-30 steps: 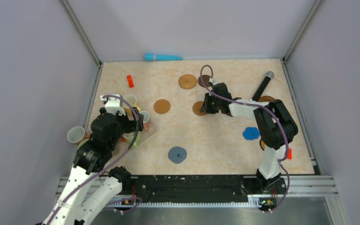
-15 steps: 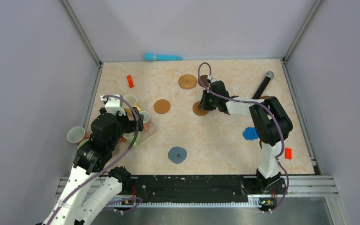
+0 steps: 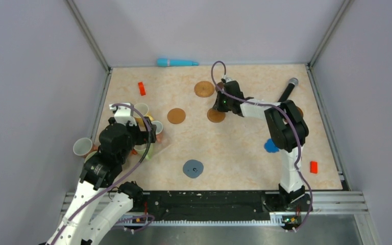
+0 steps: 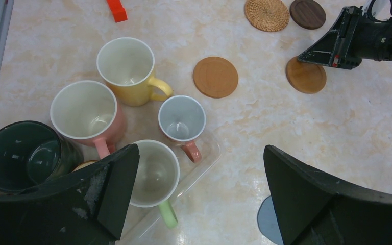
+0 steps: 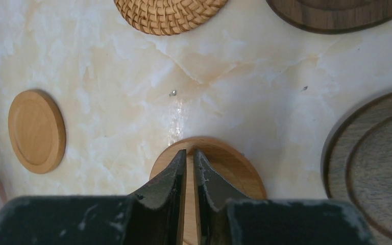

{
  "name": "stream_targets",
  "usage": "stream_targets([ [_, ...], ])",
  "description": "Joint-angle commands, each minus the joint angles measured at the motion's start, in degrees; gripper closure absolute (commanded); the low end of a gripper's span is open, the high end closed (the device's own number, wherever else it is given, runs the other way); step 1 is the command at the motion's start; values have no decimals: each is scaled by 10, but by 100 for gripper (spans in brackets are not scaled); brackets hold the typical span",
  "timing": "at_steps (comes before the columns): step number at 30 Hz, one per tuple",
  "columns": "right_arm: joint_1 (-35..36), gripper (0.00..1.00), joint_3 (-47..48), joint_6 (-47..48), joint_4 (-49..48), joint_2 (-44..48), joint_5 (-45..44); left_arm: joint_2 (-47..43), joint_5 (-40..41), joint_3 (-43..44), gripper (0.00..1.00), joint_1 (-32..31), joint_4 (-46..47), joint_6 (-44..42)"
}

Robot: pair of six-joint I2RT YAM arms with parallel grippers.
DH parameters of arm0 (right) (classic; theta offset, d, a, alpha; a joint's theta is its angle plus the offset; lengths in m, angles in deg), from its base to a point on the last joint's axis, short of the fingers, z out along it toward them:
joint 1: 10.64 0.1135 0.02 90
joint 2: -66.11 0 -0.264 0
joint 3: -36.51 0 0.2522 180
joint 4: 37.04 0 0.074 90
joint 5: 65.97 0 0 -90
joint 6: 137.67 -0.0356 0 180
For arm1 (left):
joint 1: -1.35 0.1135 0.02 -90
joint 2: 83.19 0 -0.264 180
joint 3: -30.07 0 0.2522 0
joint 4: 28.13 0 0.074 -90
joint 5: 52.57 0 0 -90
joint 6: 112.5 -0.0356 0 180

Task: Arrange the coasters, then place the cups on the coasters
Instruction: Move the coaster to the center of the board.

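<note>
My right gripper is shut, its tips resting on top of a flat tan wooden coaster mid-table. A woven coaster and a dark brown coaster lie just beyond it, and another tan coaster lies to the left. A grey-blue coaster and a blue scalloped coaster lie nearer. My left gripper hangs open above a cluster of cups: yellow, pink, a small pink-handled one, a green-handled one and black.
A clear plastic tray lies under some cups. A cream cup sits beyond the table's left rail. Two red blocks, a teal tube by the back wall and a black microphone also lie here. A dark-rimmed coaster is at the right.
My right gripper has moved back and to the left, its elbow swinging left, and the tan coaster under it shifted slightly with it. The left arm has stayed still.
</note>
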Motion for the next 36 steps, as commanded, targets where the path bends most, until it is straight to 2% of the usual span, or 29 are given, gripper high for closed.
stream_targets([
  [1,-7,90,31,23,22,-24,-32,-5,3,-4,3,-1,23,4],
  [19,-21,91,130,38,68,-85,-32,-4,4,-4,3,-1,24,4],
  [31,-24,91,166,64,102,-81,-55,-4,4,-4,3,-1,24,4],
  [36,-24,91,180,61,108,-70,-26,-5,4,-4,3,-1,24,4],
])
